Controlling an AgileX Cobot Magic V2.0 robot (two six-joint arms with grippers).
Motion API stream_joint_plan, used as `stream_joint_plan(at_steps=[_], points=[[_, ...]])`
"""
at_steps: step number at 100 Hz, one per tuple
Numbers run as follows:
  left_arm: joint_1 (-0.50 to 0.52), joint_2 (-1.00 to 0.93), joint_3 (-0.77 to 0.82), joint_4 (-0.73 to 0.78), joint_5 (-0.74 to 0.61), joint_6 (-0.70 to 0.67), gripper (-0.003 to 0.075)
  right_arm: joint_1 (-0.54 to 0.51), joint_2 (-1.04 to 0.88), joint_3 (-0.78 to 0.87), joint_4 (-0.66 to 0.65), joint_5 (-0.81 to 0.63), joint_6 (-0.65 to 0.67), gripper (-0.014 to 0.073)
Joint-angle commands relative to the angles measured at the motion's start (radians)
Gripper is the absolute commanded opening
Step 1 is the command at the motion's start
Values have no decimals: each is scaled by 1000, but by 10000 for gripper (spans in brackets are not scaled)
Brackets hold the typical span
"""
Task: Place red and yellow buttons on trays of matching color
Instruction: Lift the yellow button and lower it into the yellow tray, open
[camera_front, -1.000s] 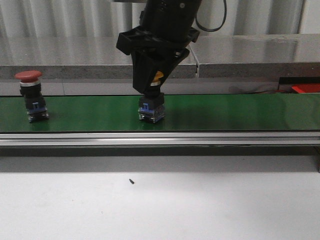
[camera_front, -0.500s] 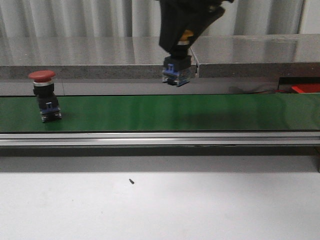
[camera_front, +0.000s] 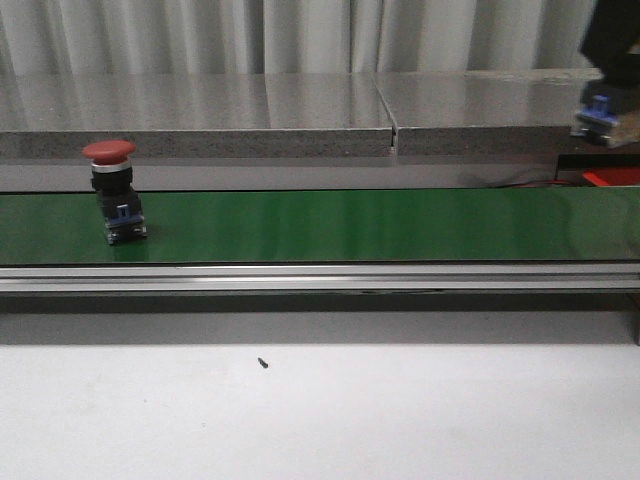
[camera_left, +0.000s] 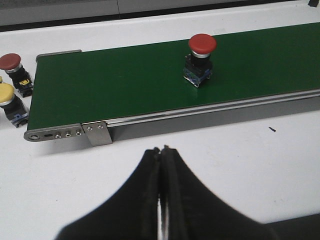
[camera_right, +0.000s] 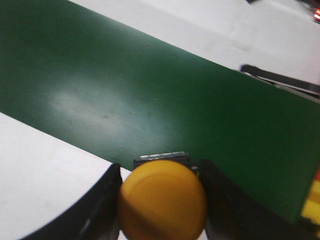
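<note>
One yellow button (camera_right: 162, 200) sits clamped between our right gripper (camera_right: 159, 205) fingers, its domed cap filling the lower part of the right wrist view with a dark finger (camera_right: 102, 207) pressed on either side. In the front view the same button's blue-and-black base (camera_front: 598, 115) hangs at the far right edge of the frame, well above the green conveyor belt (camera_front: 350, 225) and clear of it, with open air beneath.

Counting what we can see: two red buttons and two yellow ones. One red button (camera_front: 115, 190) stands upright on the belt toward its left part, alone, with bare green belt stretching away on both sides. A second red button (camera_left: 12, 67) and a second yellow button (camera_left: 10, 102) stand on the white table just off the belt's end, near each other, the yellow one closer to the belt's end bracket (camera_left: 65, 134).

Our left gripper (camera_left: 161, 165) hangs over the white table (camera_left: 240, 165) on the near side of the belt, its fingers pressed together with nothing between them, well apart from every button.

Along the belt's near edge runs a metal rail (camera_front: 320, 278). Behind the belt a grey stone-like ledge (camera_front: 200, 110) spans the width. A small dark speck (camera_front: 262, 363) lies on the table. Something red (camera_front: 612, 177) shows at the far right behind the belt; we cannot tell what it is.
</note>
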Motion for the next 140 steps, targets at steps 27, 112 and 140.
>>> stream_joint_plan(at_steps=[27, 112, 140], points=[[-8, 8, -25, -10, -63, 0, -19, -308, -93, 64, -28, -79, 0, 191], [-8, 8, -25, -10, -63, 0, -19, -628, 167, 74, -48, -261, 96, 191], [-8, 8, -25, -10, -63, 0, -19, -630, 297, 74, 7, -305, 125, 191]])
